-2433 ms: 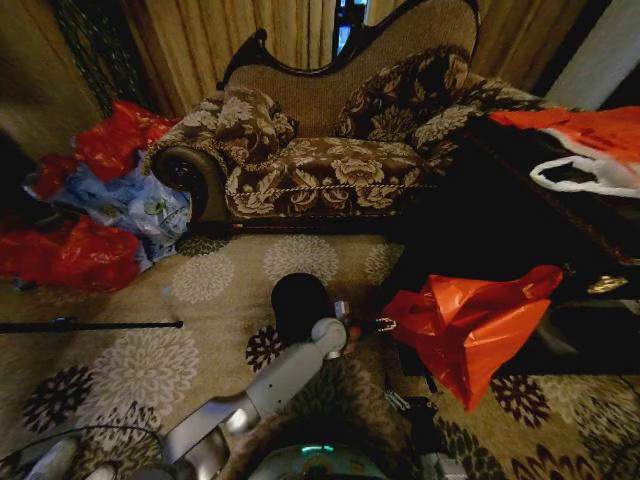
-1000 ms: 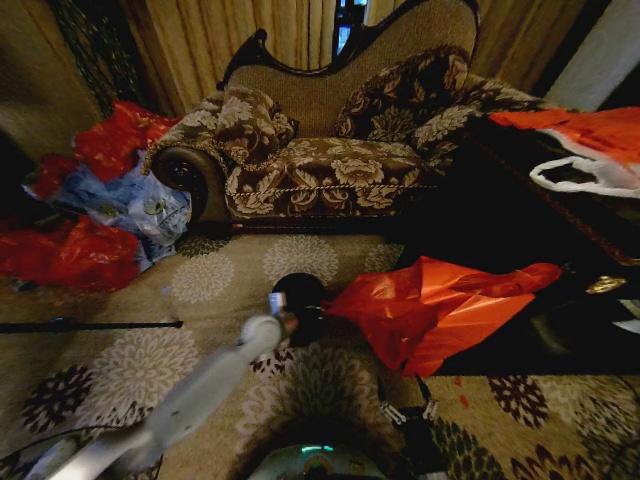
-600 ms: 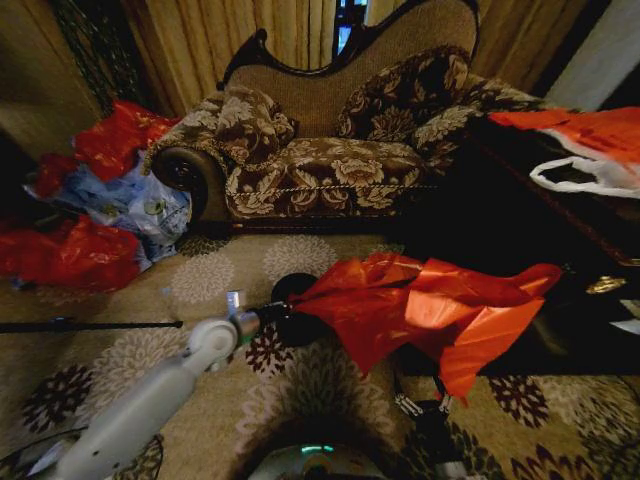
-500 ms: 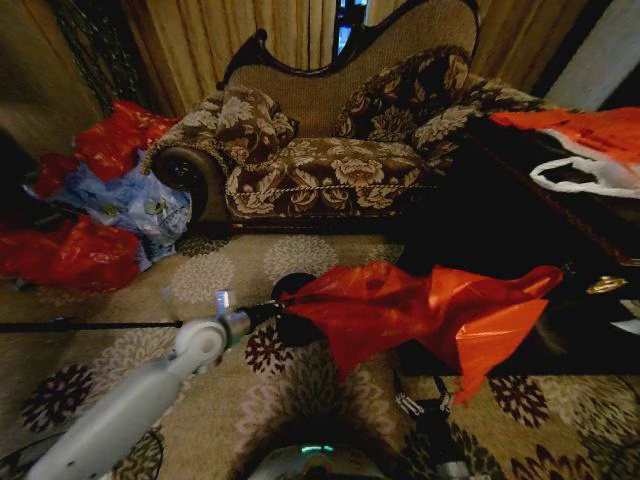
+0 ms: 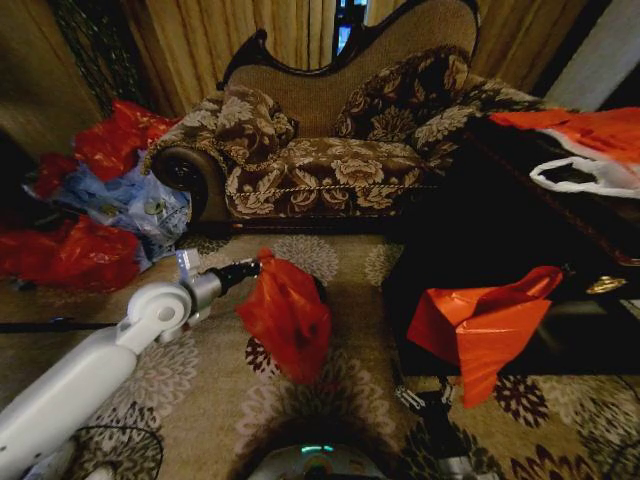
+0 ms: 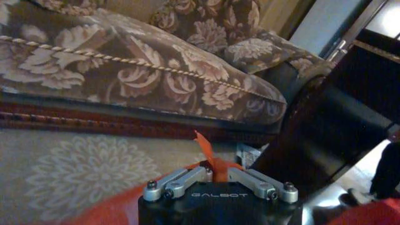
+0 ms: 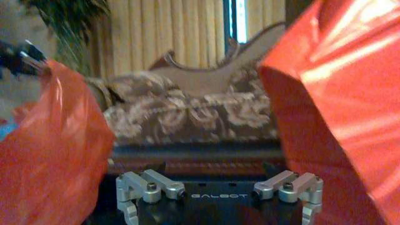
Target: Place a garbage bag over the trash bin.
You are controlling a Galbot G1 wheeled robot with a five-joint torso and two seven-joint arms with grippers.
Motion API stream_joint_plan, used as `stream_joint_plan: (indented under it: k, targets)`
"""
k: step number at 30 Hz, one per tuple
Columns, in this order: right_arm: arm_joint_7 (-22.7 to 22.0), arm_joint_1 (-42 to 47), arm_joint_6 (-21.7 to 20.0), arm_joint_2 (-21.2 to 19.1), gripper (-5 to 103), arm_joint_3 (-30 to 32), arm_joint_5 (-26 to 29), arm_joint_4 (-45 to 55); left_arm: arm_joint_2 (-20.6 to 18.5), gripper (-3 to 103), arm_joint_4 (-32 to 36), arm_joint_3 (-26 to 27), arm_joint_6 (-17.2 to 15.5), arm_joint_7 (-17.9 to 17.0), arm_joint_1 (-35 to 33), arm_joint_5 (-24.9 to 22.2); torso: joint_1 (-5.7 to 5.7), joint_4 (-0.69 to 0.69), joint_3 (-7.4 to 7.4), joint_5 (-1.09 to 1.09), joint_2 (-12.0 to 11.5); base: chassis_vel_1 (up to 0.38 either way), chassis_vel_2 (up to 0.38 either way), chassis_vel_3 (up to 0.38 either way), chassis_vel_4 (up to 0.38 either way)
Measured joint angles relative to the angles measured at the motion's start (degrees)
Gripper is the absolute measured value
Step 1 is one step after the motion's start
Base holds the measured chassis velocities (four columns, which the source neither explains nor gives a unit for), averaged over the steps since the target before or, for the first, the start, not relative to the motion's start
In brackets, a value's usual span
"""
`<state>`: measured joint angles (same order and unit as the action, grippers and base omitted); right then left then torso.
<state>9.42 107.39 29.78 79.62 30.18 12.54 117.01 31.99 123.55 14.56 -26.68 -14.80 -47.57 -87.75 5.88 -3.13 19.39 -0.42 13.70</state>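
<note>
Left gripper (image 5: pixel 250 268) is clamped on a corner of the garbage bag (image 5: pixel 287 315), which hangs over the carpet (image 5: pixel 200 280) in front of the sofa (image 5: pixel 330 160). We see just a dark sliver of the trash bin (image 5: pixel 319 289) behind the bag. Right gripper (image 7: pixel 218 192) stands wide open beside the larger orange-red bag (image 5: pixel 485 325).

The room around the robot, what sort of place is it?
Most likely a home living room: a carved floral sofa with cushions, long curtains behind it and a flower-patterned carpet underfoot.
</note>
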Motion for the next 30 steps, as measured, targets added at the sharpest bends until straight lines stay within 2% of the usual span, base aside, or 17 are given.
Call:
stream_joint_plan:
  k: [3, 4, 6, 7, 10, 11, 14, 16, 18, 20, 24, 25, 29, 30]
  targets:
    - [-0.34, -1.39, -1.67, -1.29, 94, -5.31, -0.74, 1.3, 0.31, 0, 2.19, -1.13, -0.1, -3.4, 0.49, -0.97, 0.0, 0.0, 0.0, 0.0, 0.0, 0.0, 0.0, 0.0, 0.0]
    - [-0.34, -1.39, -1.67, -1.29, 94, -5.31, -0.74, 1.3, 0.31, 0, 2.19, -1.13, -0.1, -3.4, 0.49, -0.97, 0.0, 0.0, 0.0, 0.0, 0.0, 0.0, 0.0, 0.0, 0.0]
    - [-1.5, -3.84, -5.68, -3.72, 86, -9.77, 0.51, 2.15, 0.01, 0, 3.81, -1.54, -0.1, -5.26, 1.12, -1.72, 0.0, 0.02, 0.0, 0.0, 0.0, 0.0, 0.0, 0.0, 0.0]
    - [-1.5, -3.84, -5.68, -3.72, 86, -9.77, 0.51, 2.15, 0.01, 0, 3.81, -1.54, -0.1, -5.26, 1.12, -1.72, 0.0, 0.02, 0.0, 0.0, 0.0, 0.0, 0.0, 0.0, 0.0]
    - [-2.01, -8.02, -9.41, -6.76, 74, -11.68, 1.97, 2.06, -1.87, 0, 5.66, -1.54, -0.12, -7.24, 2.67, -3.89, 0.0, 0.01, 0.0, 0.01, 0.0, 0.0, 0.0, 0.0, 0.0]
    - [-2.01, -8.02, -9.41, -6.76, 74, -11.68, 1.97, 2.06, -1.87, 0, 5.66, -1.54, -0.12, -7.24, 2.67, -3.89, 0.0, 0.01, 0.0, 0.01, 0.0, 0.0, 0.0, 0.0, 0.0]
    - [-2.09, -9.29, -11.94, -8.53, 62, -11.17, 4.43, 2.56, -4.67, 0, 6.53, -0.88, -0.26, -7.61, 4.29, -4.48, 0.0, 0.02, 0.0, 0.02, 0.0, 0.0, 0.0, 0.0, 0.0]
    - [-2.02, -9.24, -12.28, -8.83, 62, -10.61, 4.86, 2.74, -5.45, 0, 6.71, -0.72, -0.26, -7.65, 4.9, -4.62, 0.0, 0.02, 0.0, 0.01, 0.0, 0.0, 0.0, 0.0, 0.0]
    - [-1.45, -8.72, -12.36, -8.94, 50, -9.46, 5.01, 2.72, -6.74, 0, 6.9, -0.62, -0.29, -7.81, 6.47, -4.96, 0.0, 0.01, 0.0, 0.01, 0.0, 0.0, 0.0, 0.0, 0.0]
    - [-1.32, -8.48, -12.33, -8.83, 50, -9.25, 5.01, 2.6, -7.01, 0, 6.9, -0.71, -0.32, -7.9, 7.27, -5.16, 0.0, 0.01, 0.0, 0.01, 0.0, 0.0, 0.0, 0.0, 0.0]
    - [-1.18, -7.97, -12.35, -8.22, 34, -9.94, 5.03, 3.14, -6.97, 0, 5.95, -2.22, -0.52, -8.77, 11.67, -5.97, 0.0, 0.0, 0.0, 0.01, 0.0, 0.0, 0.0, 0.0, 0.0]
    - [-1.18, -7.97, -12.35, -8.22, 34, -9.94, 5.03, 3.14, -6.97, 0, 5.95, -2.22, -0.52, -8.77, 11.67, -5.97, 0.0, 0.0, 0.0, 0.01, 0.0, 0.0, 0.0, 0.0, 0.0]
    - [-1.29, -8.47, -13.19, -8.5, 26, -11.16, 5.13, 3.53, -6.17, 0, 4.92, -5.11, -0.82, -9.63, 16.06, -6.72, 0.0, 0.01, 0.0, 0.01, 0.0, 0.0, 0.0, 0.0, 0.0]
    - [-1.14, -9.14, -13.22, -8.52, 22, -11.28, 4.82, 2.72, -5.66, 0, 4.3, -7.73, -0.85, -10.35, 18.77, -6.83, 0.0, 0.02, 0.0, 0.01, 0.0, 0.0, 0.0, 0.0, 0.0]
